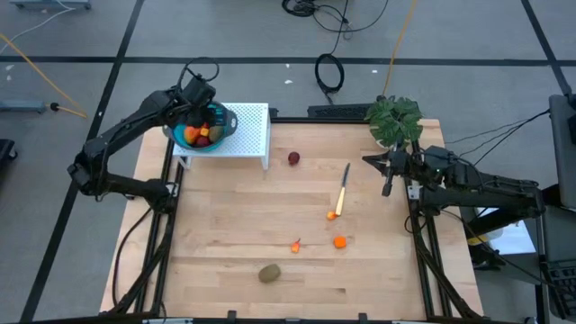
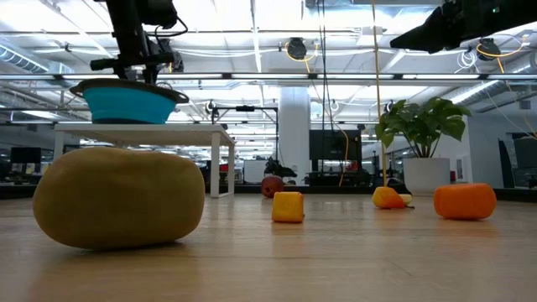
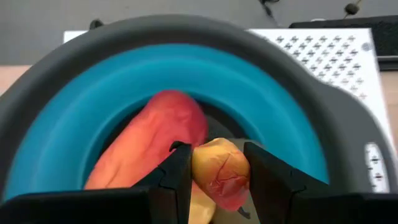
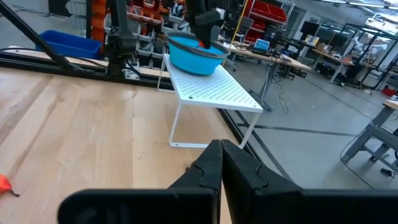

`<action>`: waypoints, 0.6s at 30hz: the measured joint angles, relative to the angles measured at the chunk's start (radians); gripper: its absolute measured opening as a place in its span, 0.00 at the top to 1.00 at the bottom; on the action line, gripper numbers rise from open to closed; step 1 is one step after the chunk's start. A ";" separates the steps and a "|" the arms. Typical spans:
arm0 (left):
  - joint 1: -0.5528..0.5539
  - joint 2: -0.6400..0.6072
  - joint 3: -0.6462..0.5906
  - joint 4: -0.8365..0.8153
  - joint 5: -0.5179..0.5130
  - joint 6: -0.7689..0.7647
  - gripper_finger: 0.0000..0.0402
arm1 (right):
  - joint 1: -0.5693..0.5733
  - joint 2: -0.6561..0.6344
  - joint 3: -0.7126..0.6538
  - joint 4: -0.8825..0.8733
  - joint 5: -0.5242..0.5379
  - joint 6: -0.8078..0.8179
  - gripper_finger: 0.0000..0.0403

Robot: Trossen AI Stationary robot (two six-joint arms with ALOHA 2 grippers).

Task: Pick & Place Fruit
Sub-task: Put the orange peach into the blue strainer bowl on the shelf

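My left gripper [image 3: 217,150] hangs over the blue bowl with a grey rim [image 1: 225,121], which stands on the white perforated shelf [image 1: 252,130] at the table's far left. It is shut on a small yellow-and-red fruit piece [image 3: 219,177]. An elongated red-orange fruit [image 3: 146,146] lies in the bowl below it. On the table lie a dark red ball [image 1: 293,158], a brown-green oval [image 1: 269,273] and small orange bits [image 1: 339,241]. My right gripper [image 4: 221,148] waits shut at the right, high above the table, pointing level toward the shelf. My left gripper pinches the yellow-and-red piece by its two opposite sides [image 3: 198,168] between its two fingers. The fingers slant down from above into the bowl's mouth. The piece sits between the fingertips [image 3: 180,163] above the bowl's inside; whether it touches the fruit beneath cannot be told.
A yellow-handled knife [image 1: 344,187] lies right of the table's middle, with an orange bit [image 1: 331,215] at its near end. A potted plant [image 1: 394,120] stands at the far right corner. The near left of the wooden table [image 1: 216,225] is bare.
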State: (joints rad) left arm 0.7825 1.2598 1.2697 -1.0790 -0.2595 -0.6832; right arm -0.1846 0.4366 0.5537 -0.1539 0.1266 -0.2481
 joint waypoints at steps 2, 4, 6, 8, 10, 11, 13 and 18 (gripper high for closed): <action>0.004 0.000 0.000 -0.010 0.000 -0.001 0.69 | 0.000 0.000 0.000 0.001 0.000 0.000 1.00; 0.004 0.000 0.000 -0.021 0.000 -0.002 0.69 | 0.000 0.000 0.000 0.007 0.000 0.000 1.00; 0.003 0.000 0.000 -0.024 0.000 -0.002 0.69 | 0.000 0.000 0.000 0.011 0.000 0.000 1.00; 0.003 0.000 0.000 -0.025 0.001 -0.001 0.69 | 0.000 0.002 0.000 0.012 0.000 0.000 1.00; 0.003 0.000 0.000 -0.025 0.005 0.013 0.69 | 0.000 0.008 0.000 0.015 0.000 0.000 1.00; 0.003 0.000 0.000 -0.025 0.006 0.023 0.69 | 0.000 0.010 0.000 0.015 0.000 0.000 1.00; 0.003 0.000 0.000 -0.025 0.017 0.031 0.69 | 0.000 0.015 0.000 0.015 0.000 0.000 1.00; 0.003 0.000 0.000 -0.025 0.050 0.048 0.69 | 0.000 0.032 0.000 0.015 0.000 0.000 1.00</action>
State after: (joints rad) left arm 0.7860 1.2602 1.2697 -1.1038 -0.2095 -0.6348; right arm -0.1848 0.4683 0.5537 -0.1387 0.1261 -0.2478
